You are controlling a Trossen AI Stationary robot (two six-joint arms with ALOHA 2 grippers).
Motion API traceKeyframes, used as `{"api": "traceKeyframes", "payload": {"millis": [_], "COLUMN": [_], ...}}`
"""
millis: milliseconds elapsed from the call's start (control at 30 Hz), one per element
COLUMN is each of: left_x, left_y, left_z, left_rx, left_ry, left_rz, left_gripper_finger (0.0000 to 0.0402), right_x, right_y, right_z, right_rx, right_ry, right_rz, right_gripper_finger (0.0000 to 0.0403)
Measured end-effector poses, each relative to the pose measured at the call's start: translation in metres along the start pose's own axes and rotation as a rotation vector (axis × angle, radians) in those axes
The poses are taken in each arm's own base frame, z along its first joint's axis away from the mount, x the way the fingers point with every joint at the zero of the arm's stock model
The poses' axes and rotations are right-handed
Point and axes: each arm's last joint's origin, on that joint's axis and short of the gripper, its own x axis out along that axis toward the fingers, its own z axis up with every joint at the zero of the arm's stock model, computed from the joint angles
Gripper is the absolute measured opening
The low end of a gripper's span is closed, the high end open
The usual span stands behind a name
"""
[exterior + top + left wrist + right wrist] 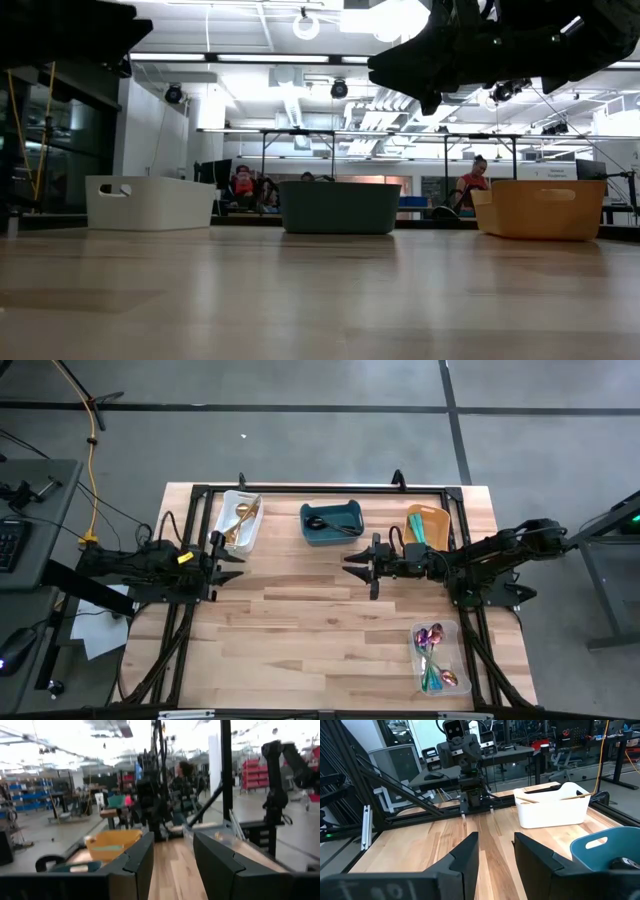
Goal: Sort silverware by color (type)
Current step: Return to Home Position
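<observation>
The silverware lies sorted in bins. Gold spoons (242, 518) rest in the white bin (228, 535). A black spoon (330, 525) is in the teal bin (350, 510), and a teal-handled piece (418, 528) in the orange bin (440, 515). Iridescent purple spoons (432, 640) lie in the clear bin (455, 660). My left gripper (238, 563) hangs above the table's left part, open, with nothing between its fingers (142, 862). My right gripper (350, 565) hovers mid-table, facing it, also open and holding nothing (495, 855).
The white (150, 203), teal (340, 207) and orange (540, 208) bins stand in a row along the far edge. The clear bin sits at the near right corner. Bare wood (300, 630) spreads between and in front of the grippers. People sit in the room beyond.
</observation>
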Motion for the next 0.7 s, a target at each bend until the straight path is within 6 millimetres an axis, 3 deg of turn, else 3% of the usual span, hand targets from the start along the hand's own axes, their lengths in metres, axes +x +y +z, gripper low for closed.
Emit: {"api": "traceKeyframes", "payload": {"millis": [233,367,700], "left_x": [0.0,0.002,0.001], "left_y": [0.0,-0.002,0.001], "left_z": [-0.004,-0.02,-0.024], "left_rx": [0.004,-0.001,-0.075], "left_ry": [0.022,0.007,0.049], "left_rz": [-0.002,0.007,-0.03], "left_gripper_finger": [0.0129,0.0129,0.0129], "right_x": [0.0,0.0,0.0], "right_y": [0.0,0.0,0.0], "right_z": [0.0,0.0,0.001], "right_rx": [0.0,0.0,-0.007], "right_ry": [0.001,0.001,-0.007], "right_rz": [0.0,0.0,-0.001], "right_gripper_finger": [0.0118,0.0118,0.0118]}}
